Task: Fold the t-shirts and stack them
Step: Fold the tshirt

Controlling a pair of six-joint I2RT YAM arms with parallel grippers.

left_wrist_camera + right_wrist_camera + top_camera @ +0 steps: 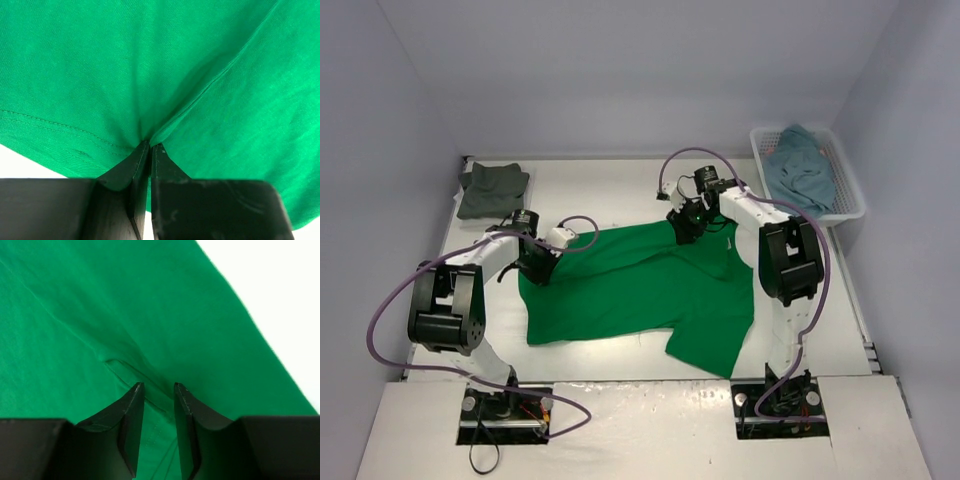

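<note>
A bright green t-shirt (640, 290) lies spread and rumpled across the middle of the table. My left gripper (538, 268) is at its left edge, shut on a pinch of the green cloth (150, 60) near the stitched hem; the cloth puckers into the closed tips (150, 145). My right gripper (682, 232) sits low over the shirt's upper edge. Its jaws (159, 386) stand a little apart, with a raised seam fold of the green cloth (100, 305) lying just ahead of and between the tips. A dark grey-green t-shirt (492, 188) lies folded at the back left.
A white mesh basket (850, 200) stands at the back right with a teal-blue t-shirt (802, 168) bunched inside. Bare white table (280, 290) shows past the shirt's edge in the right wrist view. Grey walls close in the table on three sides.
</note>
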